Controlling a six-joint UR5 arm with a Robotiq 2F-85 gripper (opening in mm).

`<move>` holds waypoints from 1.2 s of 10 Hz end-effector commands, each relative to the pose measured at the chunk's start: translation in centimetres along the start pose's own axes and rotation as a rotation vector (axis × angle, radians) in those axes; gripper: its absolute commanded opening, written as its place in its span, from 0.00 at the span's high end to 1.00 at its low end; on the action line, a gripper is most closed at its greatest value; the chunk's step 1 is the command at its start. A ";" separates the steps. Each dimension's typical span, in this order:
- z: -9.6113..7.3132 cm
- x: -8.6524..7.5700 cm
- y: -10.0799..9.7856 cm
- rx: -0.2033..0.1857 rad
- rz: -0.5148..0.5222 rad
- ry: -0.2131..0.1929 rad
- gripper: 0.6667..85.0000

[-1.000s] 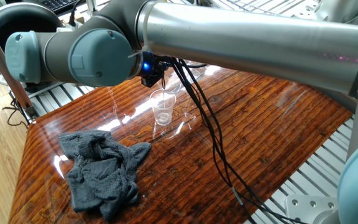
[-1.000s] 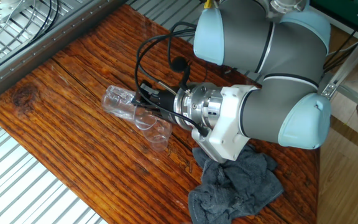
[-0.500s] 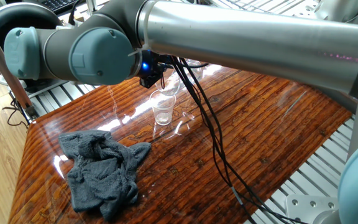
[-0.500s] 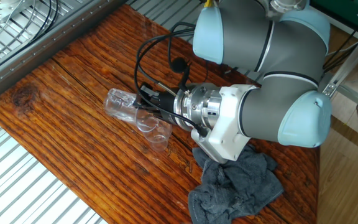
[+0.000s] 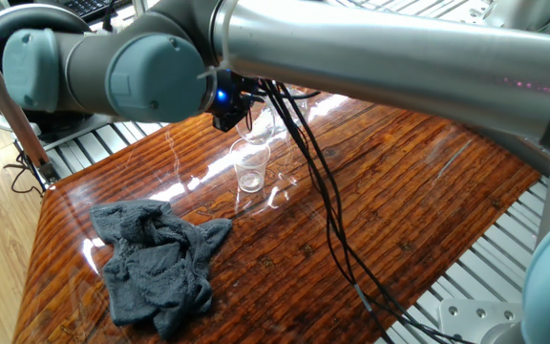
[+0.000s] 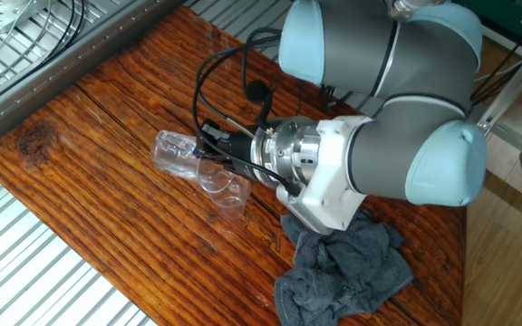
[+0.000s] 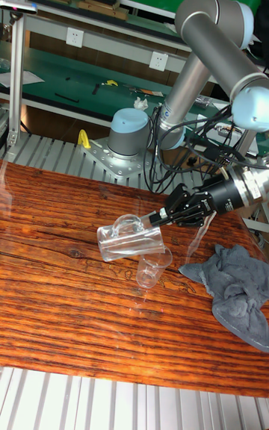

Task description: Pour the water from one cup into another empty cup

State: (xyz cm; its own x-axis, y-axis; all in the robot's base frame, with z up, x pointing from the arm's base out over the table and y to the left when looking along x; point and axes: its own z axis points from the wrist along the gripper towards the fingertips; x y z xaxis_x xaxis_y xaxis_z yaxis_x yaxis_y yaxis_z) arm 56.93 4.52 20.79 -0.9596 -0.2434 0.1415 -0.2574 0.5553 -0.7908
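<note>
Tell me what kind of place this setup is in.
Likely a robotics lab or workshop: the arm is bolted to a metal base, a green workbench with wall sockets stands behind, and the wooden table rests on aluminium framing.

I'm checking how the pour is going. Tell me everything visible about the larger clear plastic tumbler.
The larger clear transparent plastic tumbler is colourless and wide, with smooth walls. It is tipped almost onto its side above the wooden table, its mouth over the open top of the smaller clear tapered cup, which stands upright. The black claw grips it near the mouth end. Whether water is still inside or flowing cannot be made out.
</note>
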 end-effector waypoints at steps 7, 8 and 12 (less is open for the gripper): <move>2.4 -2.1 -2.1 -0.320 -0.138 -0.129 1.00; 3.2 -2.1 -2.2 -0.366 -0.149 -0.148 1.00; 5.4 -0.3 -1.7 -0.510 -0.140 -0.129 1.00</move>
State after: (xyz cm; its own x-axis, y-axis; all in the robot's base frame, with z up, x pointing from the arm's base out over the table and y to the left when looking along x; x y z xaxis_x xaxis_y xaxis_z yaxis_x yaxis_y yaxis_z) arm 58.94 -0.10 19.55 -0.8982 -0.4163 0.1413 -0.4317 0.7742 -0.4629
